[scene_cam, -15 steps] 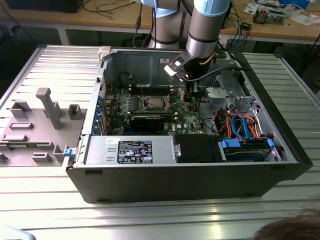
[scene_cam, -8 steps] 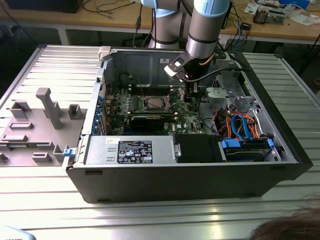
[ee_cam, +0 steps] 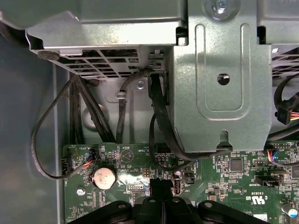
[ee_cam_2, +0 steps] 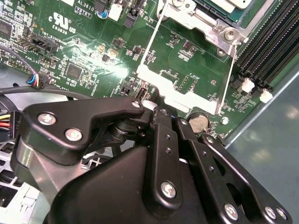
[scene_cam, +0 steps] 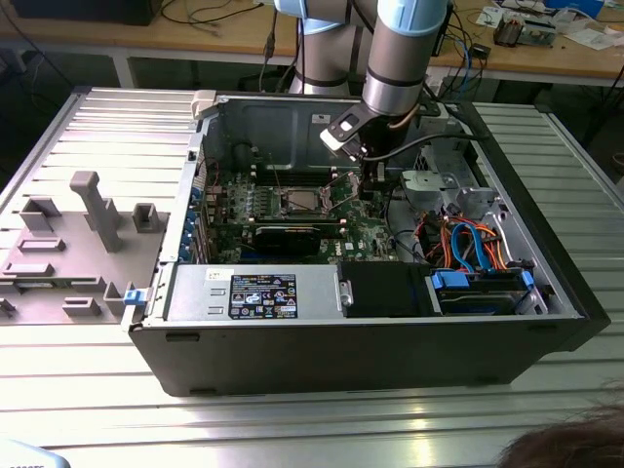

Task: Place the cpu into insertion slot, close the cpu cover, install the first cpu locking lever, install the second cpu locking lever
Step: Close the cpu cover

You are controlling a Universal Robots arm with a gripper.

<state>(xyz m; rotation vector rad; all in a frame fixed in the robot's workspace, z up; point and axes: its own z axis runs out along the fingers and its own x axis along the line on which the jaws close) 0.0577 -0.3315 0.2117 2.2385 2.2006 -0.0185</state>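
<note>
**Desk:** What does the exterior view give us?

**Photographer:** A black steel computer case (scene_cam: 341,351) lies open on a ribbed metal table (scene_cam: 88,400). The arm drops through the open side. Its gripper (scene_cam: 366,178) is low over the green circuit board (scene_cam: 234,210), hemmed between the case's back wall and a grey sheet-metal cage (scene_cam: 434,185) on the exterior view's right. The cpu (scene_cam: 297,202), a flat silvery square, sits in the insertion slot (scene_cam: 281,202), near the gripper and towards the exterior view's left.

**Desk:** And the second wrist view?

**Photographer:** The cpu cover (ee_cam_2: 180,91), a thin bright metal frame, is swung open off the insertion slot (ee_cam_2: 201,25), and the circuit board (ee_cam_2: 70,46) shows through its square window. The matte black gripper (ee_cam_2: 152,108) has its fingers drawn together at the cover's free edge. They do not pinch the metal. Long dark memory slots (ee_cam_2: 268,42) run beside the frame, and a round coin cell (ee_cam_2: 198,122) lies just beside its corner.

**Desk:** First wrist view?

**Photographer:** The gripper (ee_cam: 162,186) is closed over the circuit board (ee_cam: 233,177), with the coin cell (ee_cam: 103,177) near it. The folded sheet-metal cage (ee_cam: 219,102) overhangs the board's edge, and black cables (ee_cam: 42,135) loop through the narrow gap
</note>
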